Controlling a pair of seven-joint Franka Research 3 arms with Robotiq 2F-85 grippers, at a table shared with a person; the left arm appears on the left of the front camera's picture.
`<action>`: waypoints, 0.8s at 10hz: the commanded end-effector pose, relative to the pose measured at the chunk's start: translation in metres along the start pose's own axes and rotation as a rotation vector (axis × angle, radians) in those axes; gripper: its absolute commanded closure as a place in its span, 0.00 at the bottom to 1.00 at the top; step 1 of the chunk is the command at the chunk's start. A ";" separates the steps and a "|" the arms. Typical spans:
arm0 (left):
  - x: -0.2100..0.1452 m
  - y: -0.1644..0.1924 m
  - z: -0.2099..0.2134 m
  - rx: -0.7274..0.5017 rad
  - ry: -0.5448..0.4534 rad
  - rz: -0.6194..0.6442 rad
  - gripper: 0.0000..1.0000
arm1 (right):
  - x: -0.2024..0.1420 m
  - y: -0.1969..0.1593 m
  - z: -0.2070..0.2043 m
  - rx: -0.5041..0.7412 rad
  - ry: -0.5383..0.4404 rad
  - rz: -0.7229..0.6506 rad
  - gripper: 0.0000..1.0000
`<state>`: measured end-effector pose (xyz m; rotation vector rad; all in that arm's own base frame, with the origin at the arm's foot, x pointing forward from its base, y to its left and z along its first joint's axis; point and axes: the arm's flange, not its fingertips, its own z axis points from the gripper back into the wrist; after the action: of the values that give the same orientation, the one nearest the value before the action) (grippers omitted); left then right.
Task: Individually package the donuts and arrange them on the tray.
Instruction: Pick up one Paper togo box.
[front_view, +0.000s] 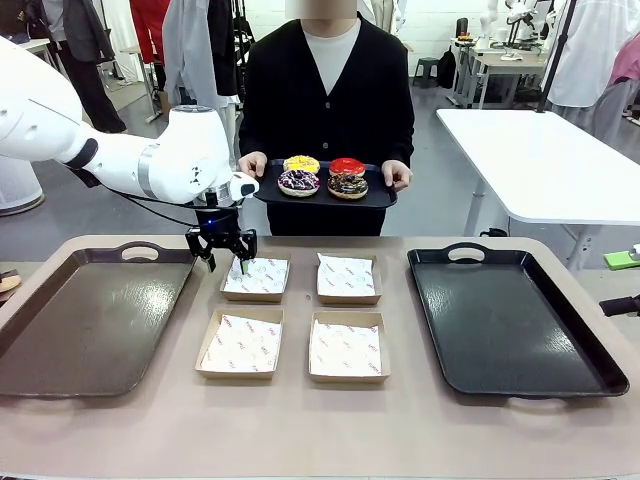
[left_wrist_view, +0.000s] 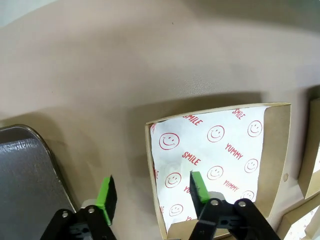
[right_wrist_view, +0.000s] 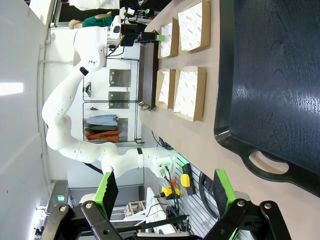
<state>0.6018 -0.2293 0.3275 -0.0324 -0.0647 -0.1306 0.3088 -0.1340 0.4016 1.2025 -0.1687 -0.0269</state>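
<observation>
Donuts (front_view: 323, 175), four in two rows, lie well beyond the left end effector (front_view: 230, 264), across the counter (front_view: 300, 430). They sit on a small tray (front_view: 378, 197) that a person holds by both ends: yellow donut (front_view: 301, 164) and red donut (front_view: 347, 166) behind, sprinkled donut (front_view: 298, 182) and dark donut (front_view: 347, 186) in front. The person's hands (front_view: 253, 163) cover the tray's ends. The left end effector is released. In its wrist view its pads (left_wrist_view: 106, 197) stand apart astride the side wall of a box (left_wrist_view: 277, 150), one outside over the counter, the other inside above the paper (left_wrist_view: 215, 150) printed SMILE and YUMMY. Whether either pad touches wall or paper cannot be told, and the box's near corner is hidden under the fingers. Just beside that box, a second box (left_wrist_view: 312, 150) is cut off by the frame edge. On the end effector's outer side a corner of the left tray (left_wrist_view: 25, 175) shows. The right end effector (right_wrist_view: 165, 190) is released too, pads wide apart with nothing between them. Ahead of it lies the right tray (right_wrist_view: 270, 75), cut off by the frame, and farther off the four boxes (right_wrist_view: 176, 95).
</observation>
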 end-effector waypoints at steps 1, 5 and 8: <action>0.006 -0.004 0.001 0.033 -0.009 0.026 0.56 | 0.002 0.002 0.001 0.015 -0.006 -0.001 0.00; 0.006 -0.002 0.002 0.028 -0.009 0.029 1.00 | 0.002 0.002 0.001 0.015 -0.006 -0.001 0.00; 0.005 -0.001 0.004 0.027 -0.001 0.034 1.00 | 0.002 0.002 0.001 0.015 -0.006 -0.001 0.00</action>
<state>0.6044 -0.2287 0.3295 -0.0336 -0.0701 -0.1256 0.3088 -0.1340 0.4016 1.2025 -0.1687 -0.0269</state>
